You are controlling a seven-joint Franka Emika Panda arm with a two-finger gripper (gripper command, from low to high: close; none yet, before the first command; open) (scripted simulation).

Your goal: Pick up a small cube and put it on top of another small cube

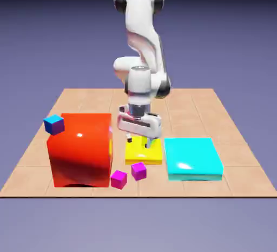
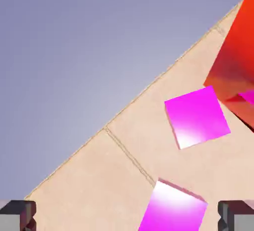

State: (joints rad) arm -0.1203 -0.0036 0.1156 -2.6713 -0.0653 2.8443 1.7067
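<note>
Counting one red block (image 1: 81, 153), two slabs (yellow (image 1: 143, 155), cyan (image 1: 193, 156)), three small cubes: blue (image 1: 54, 124), magenta (image 1: 119, 180), purple (image 1: 139, 171). Seeing purple near magenta, toward the exterior view's right. Reaching forward, pointing gripper (image 1: 138, 143) down near yellow slab, holding fingertips apart.

The white arm (image 1: 144, 37) bends at its elbow and reaches forward, its forearm and wrist (image 1: 139, 85) coming down to the hand (image 1: 139, 123), which points downward, slightly askew. The jaws (image 1: 138, 142) stand wide open, their two small dark-and-grey fingertips (image 2: 18, 216) well apart, with nothing held between them.
</note>
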